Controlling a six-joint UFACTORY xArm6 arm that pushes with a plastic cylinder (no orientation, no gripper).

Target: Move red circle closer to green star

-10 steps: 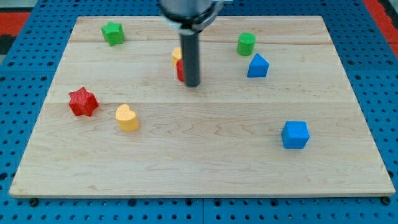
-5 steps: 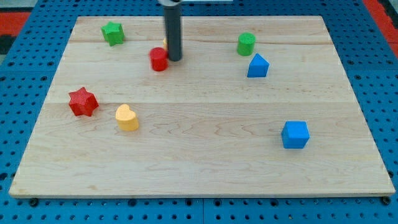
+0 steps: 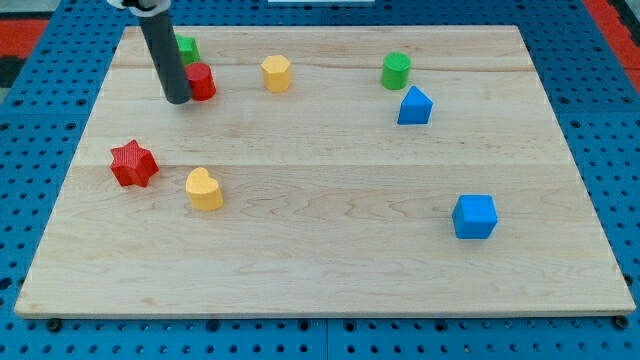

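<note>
touching my tip [image 3: 178, 100]: red circle [image 3: 203, 81]

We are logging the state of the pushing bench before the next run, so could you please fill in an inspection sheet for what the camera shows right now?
Surface: pale wooden board lying on a blue perforated base.
Job's things: red circle at the view's upper left, right beside the green star, which is partly hidden behind the rod.
Clutter: yellow hexagon, green cylinder, blue triangular block, blue cube, red star, yellow heart.
Grippers: none; my tip sits against the red circle's left side, below the green star.
Cables: nothing seen.
Surroundings: red patches at the view's top corners.
</note>
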